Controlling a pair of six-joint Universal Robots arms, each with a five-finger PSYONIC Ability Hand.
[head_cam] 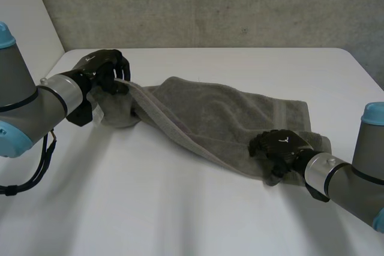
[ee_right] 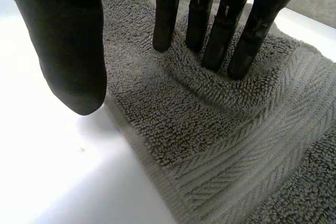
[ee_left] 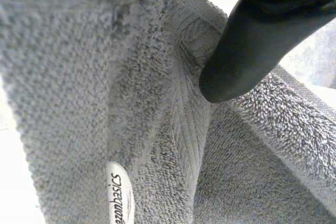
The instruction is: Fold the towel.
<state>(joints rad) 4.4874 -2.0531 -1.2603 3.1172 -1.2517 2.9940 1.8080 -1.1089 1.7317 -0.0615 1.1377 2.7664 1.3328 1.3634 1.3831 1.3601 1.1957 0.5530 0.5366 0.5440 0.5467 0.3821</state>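
The towel (head_cam: pixel 222 115) lies on the surface (head_cam: pixel 180 208), long axis running from left hand (head_cam: pixel 102 75) to right hand (head_cam: pixel 281 147); left fingers (head_cam: pixel 117 68) clamp its raised end; right fingers (ee_right: pixel 210 35) press straight on the opposite corner, thumb (ee_right: pixel 68 51) apart.

1. A white table (head_cam: pixel 180 208) carries everything, and its top is plain and smooth.
2. One grey towel (head_cam: pixel 222 115) lies on it, stretched crosswise and rumpled, with its near long edge rolled over on itself.
3. Bare table shows all round the towel: in front, behind and past both ends.
4. The towel's end at the robot's left seems raised off the table, though this is hard to tell.
5. A white label (ee_left: pixel 119 195) sits on the towel near that end.
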